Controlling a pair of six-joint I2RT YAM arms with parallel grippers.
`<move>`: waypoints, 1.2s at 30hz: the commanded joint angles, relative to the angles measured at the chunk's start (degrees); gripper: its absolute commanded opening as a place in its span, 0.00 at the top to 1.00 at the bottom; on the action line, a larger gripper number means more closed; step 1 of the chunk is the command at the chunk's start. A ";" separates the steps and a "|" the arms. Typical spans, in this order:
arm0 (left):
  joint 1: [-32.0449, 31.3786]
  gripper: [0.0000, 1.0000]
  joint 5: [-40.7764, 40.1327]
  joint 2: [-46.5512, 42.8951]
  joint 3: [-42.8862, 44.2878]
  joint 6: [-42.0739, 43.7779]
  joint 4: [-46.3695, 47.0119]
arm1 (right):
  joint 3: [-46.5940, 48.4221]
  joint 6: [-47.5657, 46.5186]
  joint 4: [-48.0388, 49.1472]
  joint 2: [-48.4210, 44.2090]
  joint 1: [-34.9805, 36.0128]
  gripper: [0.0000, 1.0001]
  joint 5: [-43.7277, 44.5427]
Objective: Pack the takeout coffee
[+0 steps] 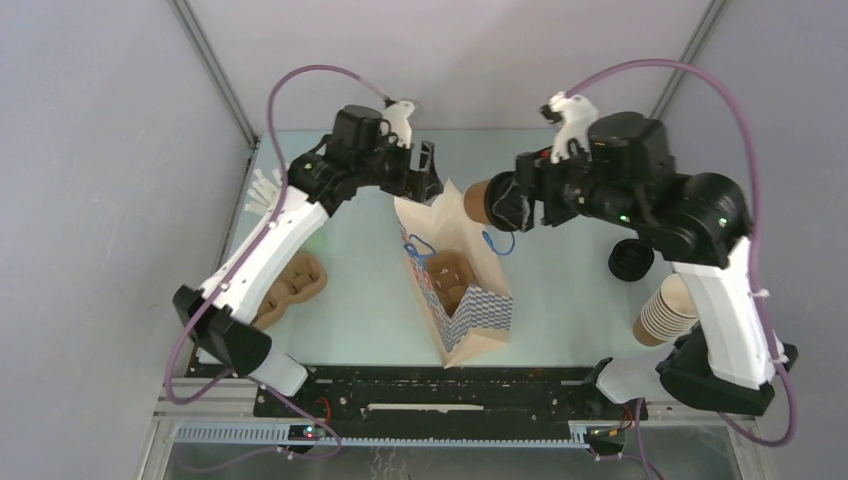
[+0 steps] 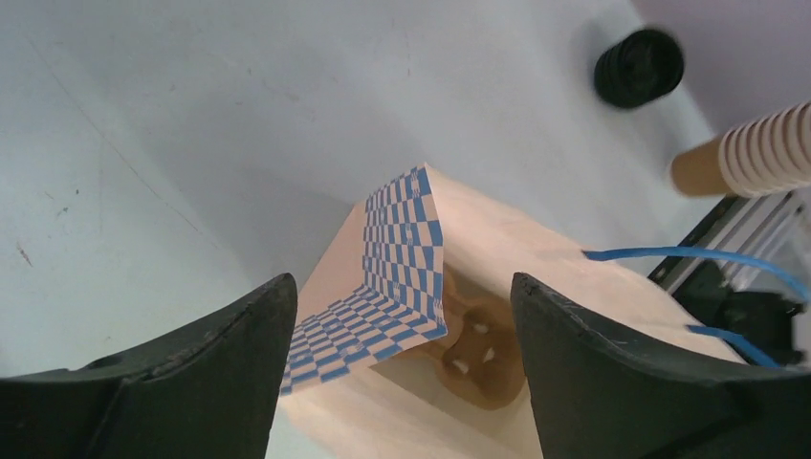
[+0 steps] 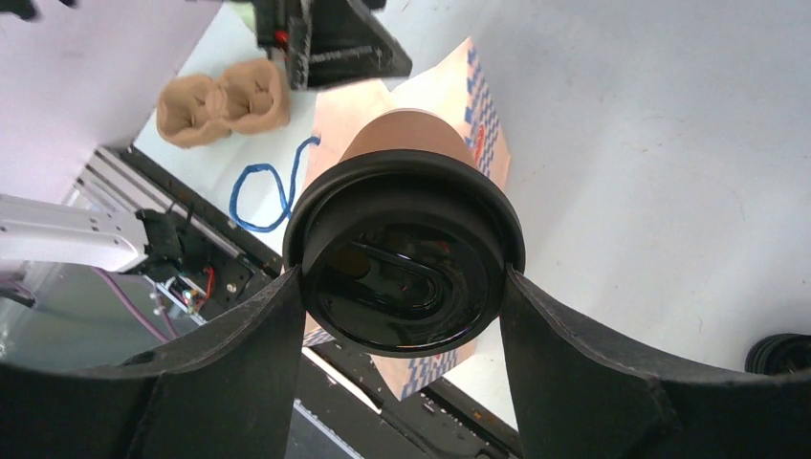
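Your right fingers (image 3: 239, 363) pinch the takeout coffee (image 3: 406, 277) at its black lid, the cup tipped sideways in the air at the far end of the open checkered bag (image 1: 470, 310) on the bench (image 1: 570, 300); your left fingers (image 2: 220, 363) hang spread above that bag, gripping nothing.

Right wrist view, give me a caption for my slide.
Right gripper grips the lidded takeout coffee, with the checkered paper bag behind it.

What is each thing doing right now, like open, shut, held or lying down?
takeout coffee: lid on, held sideways in the air.
right gripper: shut on the takeout coffee.
left gripper: open, empty.
paper bag: open, cup carrier inside.
stack of cups: no lids.
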 commanded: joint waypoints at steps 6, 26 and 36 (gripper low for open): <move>-4.38 0.38 -1.29 7.00 7.61 10.79 -7.61 | -2.36 0.60 4.66 -3.02 -4.23 0.73 -6.91; -5.21 1.00 -18.60 4.21 3.66 -1.28 -13.94 | 4.68 -5.17 -4.39 9.49 4.87 0.75 -2.41; -5.25 1.00 -17.27 -2.20 -3.79 -14.71 -15.26 | 4.47 -9.29 -5.55 15.65 10.95 0.75 3.90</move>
